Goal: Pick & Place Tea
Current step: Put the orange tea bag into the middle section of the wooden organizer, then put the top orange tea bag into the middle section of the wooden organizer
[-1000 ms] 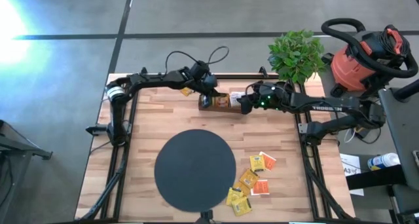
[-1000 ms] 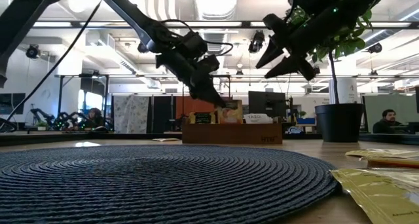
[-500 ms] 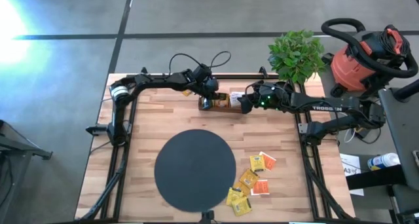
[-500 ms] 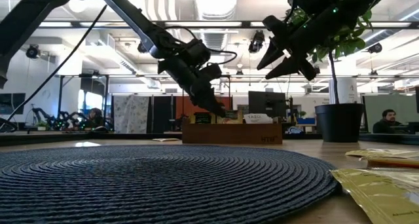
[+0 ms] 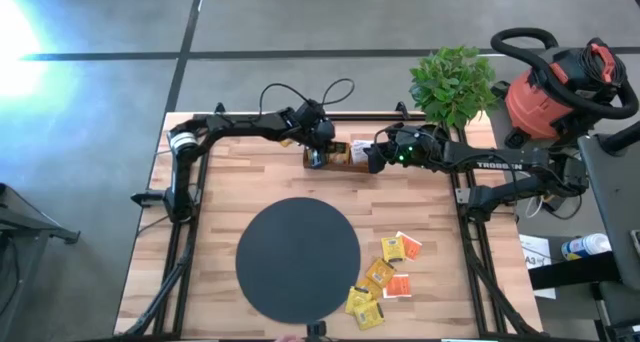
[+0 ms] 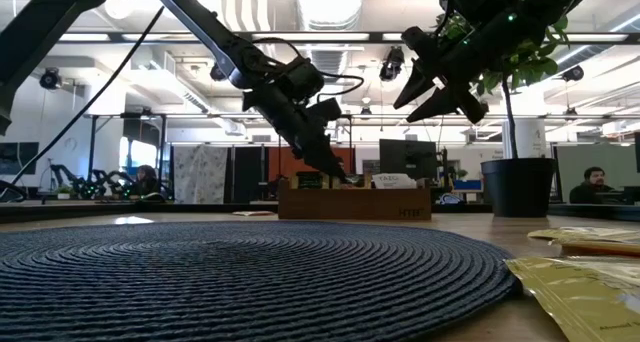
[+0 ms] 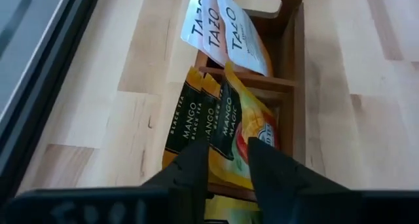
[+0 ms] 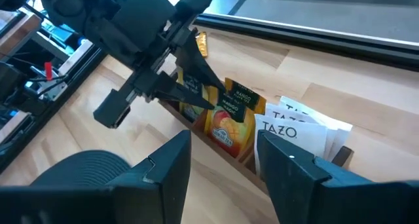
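Note:
A brown wooden tray (image 5: pixel 340 154) stands at the table's far middle. Yellow tea sachets (image 7: pixel 216 119) stand upright in its left and middle compartments and white ones (image 7: pixel 226 31) in the right one. My left gripper (image 7: pixel 229 168) reaches down into a yellow compartment, slightly open, with one finger on either side of a yellow sachet's top edge. My right gripper (image 8: pixel 226 175) hovers open above the tray's right end (image 5: pixel 372 154), with nothing between its fingers. Several loose tea sachets (image 5: pixel 385 277) lie flat on the table at the near right. My left gripper comes slanting down from the table's left, and its fingers (image 7: pixel 196 165) stand on either side of the top edge of a yellow sachet (image 7: pixel 226 142) standing in the tray. I cannot tell whether they touch it.
A black round mat (image 5: pixel 298 260) fills the table's middle, near side. A potted plant (image 5: pixel 452 82) stands at the far right corner, and a red vacuum (image 5: pixel 560 92) beyond the table's right edge. A person (image 6: pixel 595 182) sits far back in the room.
My left gripper has gone down into the tray's left compartment. My right gripper has kept its place above the tray.

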You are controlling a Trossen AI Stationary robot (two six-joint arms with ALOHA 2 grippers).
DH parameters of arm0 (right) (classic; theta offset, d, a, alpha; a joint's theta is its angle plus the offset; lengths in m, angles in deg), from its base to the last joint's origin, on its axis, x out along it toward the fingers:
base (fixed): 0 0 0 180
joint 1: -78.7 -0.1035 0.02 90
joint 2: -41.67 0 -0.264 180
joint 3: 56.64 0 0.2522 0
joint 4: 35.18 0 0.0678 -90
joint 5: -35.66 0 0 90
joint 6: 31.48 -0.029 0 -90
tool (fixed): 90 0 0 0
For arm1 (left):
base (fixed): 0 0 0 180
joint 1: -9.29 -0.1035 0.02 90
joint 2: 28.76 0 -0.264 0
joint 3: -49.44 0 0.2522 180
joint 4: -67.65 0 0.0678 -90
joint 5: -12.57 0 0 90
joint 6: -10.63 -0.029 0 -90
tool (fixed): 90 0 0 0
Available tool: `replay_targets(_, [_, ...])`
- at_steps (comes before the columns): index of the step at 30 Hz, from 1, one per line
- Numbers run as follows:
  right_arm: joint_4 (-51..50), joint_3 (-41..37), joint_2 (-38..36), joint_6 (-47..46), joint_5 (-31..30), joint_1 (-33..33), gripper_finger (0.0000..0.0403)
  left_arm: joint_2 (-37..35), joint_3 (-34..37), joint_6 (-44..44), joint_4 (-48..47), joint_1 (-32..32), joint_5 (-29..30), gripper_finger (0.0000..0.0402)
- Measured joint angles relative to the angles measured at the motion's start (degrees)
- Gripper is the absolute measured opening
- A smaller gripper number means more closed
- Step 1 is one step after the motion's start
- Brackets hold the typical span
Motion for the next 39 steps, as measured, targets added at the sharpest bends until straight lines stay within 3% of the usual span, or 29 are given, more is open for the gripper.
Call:
replay_targets(4, [-0.02,0.0,0.04,0.32,-0.02,-0.02,0.0169,-1.0,-0.26,0.4,-0.66,0.39,2.49,0.0126])
replay_targets(12, [-0.2,0.0,0.04,0.76,0.07,-0.05,0.0171,-7.83,-0.39,2.59,-5.66,0.42,7.22,0.0129])
replay_targets(18, [-1.97,-0.02,0.04,0.76,0.44,-0.06,0.0171,-14.19,2.33,10.47,-10.74,-2.52,20.87,0.0129])
replay_targets(24, [-2.29,-0.07,0.04,0.37,0.58,-0.06,0.0165,-14.41,7.88,23.78,-11.44,-13.45,16.37,0.0129])
replay_targets(28, [-2.27,-0.07,0.04,-0.68,0.64,-0.06,0.0162,-14.41,11.5,24.21,-9.51,-18.72,16.19,0.0129])
replay_targets(34, [-2.21,-0.07,0.04,-1.02,0.62,-0.06,0.0161,-11.3,13.65,23.4,-3.84,-20.85,15.83,0.0129])
replay_targets(39, [-2.19,-0.07,0.04,-2.81,0.63,-0.06,0.016,-5.82,10.92,25.68,-5.8,-20.11,15.8,0.0129])
